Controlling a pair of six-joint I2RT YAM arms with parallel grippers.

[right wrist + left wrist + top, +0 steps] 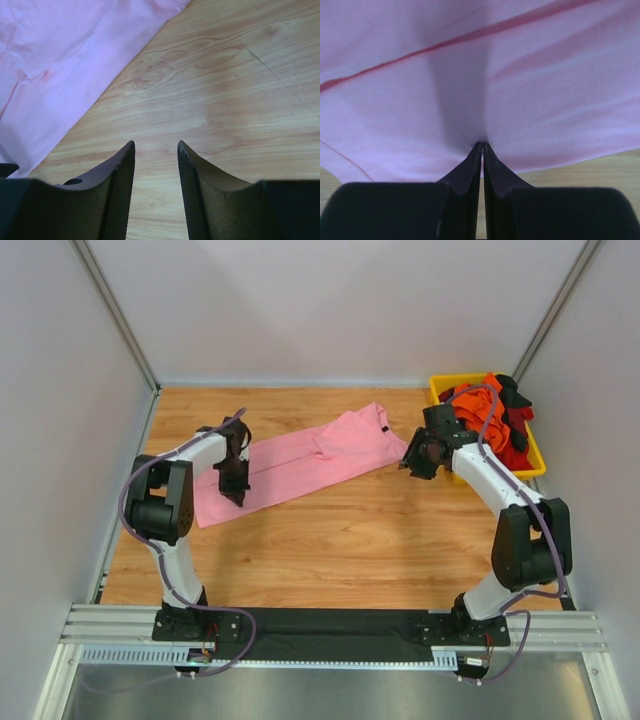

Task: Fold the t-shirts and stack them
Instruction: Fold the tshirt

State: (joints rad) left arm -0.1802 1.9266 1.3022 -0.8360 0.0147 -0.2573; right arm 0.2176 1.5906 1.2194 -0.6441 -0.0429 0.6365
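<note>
Light pink cloth t-shirt [300, 460] lies flat as a long strip on the wooden table [350, 550]. Left gripper [481, 146] jaws are pinched on it, cloth puckering at the tips. Right gripper [156, 147] jaws are partly apart over bare wood with nothing between them; the pink edge is ahead-left of them. Orange, red and black shirts [470, 397] are heaped in the yellow plastic bin [437, 388] behind them.

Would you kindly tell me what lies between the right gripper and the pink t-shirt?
Only bare wooden table, as the right wrist view shows: the right gripper hangs open above the boards, and the edge of the pink t-shirt lies apart from it.
</note>
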